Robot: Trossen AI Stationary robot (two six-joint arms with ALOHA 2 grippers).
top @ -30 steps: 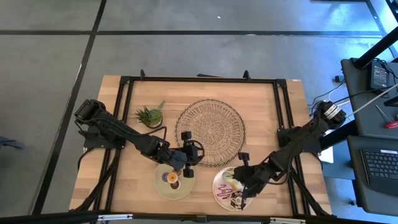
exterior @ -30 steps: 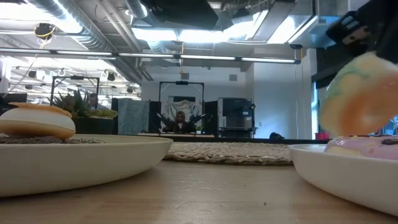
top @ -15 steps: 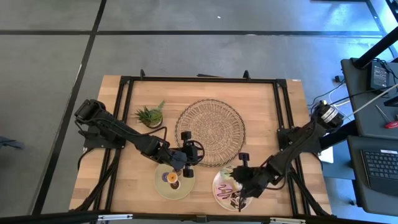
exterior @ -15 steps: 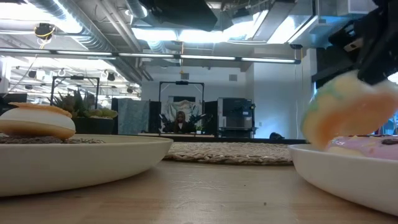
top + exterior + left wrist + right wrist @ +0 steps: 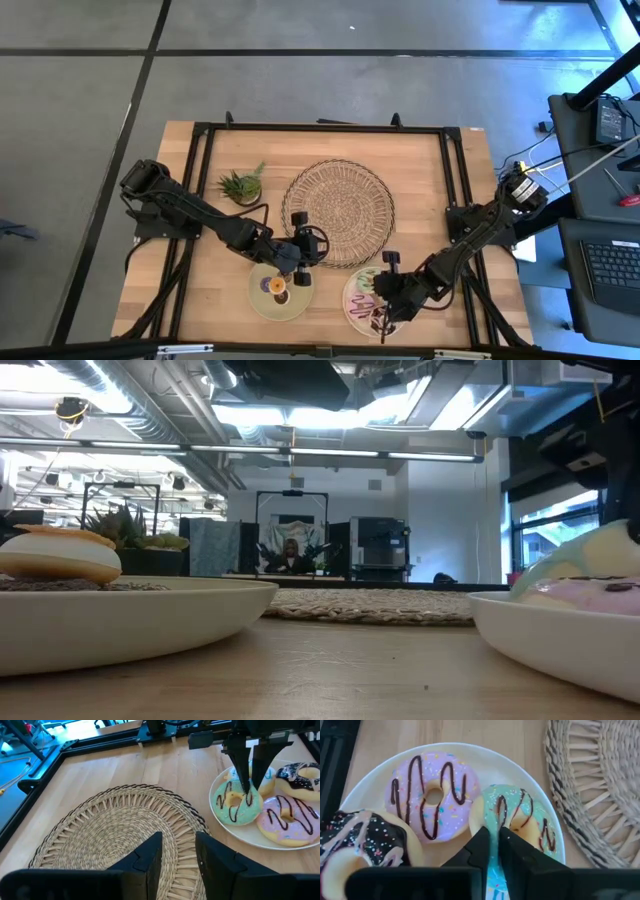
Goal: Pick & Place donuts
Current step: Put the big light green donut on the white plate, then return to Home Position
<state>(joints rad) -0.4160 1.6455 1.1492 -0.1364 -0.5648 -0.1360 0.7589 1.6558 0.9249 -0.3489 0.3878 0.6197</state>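
Note:
A green-iced donut (image 5: 520,820) with dark stripes lies on the white plate (image 5: 352,300) at the table's near right, beside a pink donut (image 5: 432,795) and a chocolate-iced one (image 5: 360,845). My right gripper (image 5: 495,845) reaches down onto the green donut (image 5: 237,802) and is starting to open around its ring. My left gripper (image 5: 177,855) hovers open over the near edge of the woven mat (image 5: 338,210), nothing between its fingers. A second plate (image 5: 262,305) below it carries small donuts (image 5: 277,287). My right gripper has the green donut's ring (image 5: 495,827) between its two fingers, on the side beside the hole (image 5: 248,799). The fingers slant down from above. The donut lies on the plate, icing up, touching the pink donut.
A small potted plant (image 5: 240,185) stands at the table's far left. A black frame (image 5: 200,200) runs round the wooden top. In the low view a white-topped donut (image 5: 60,555) sits on the left plate.
My right gripper has gone down toward the white plate with the green donut. The donut was lifted and tilted above the pink one; now it lies on the plate beside it.

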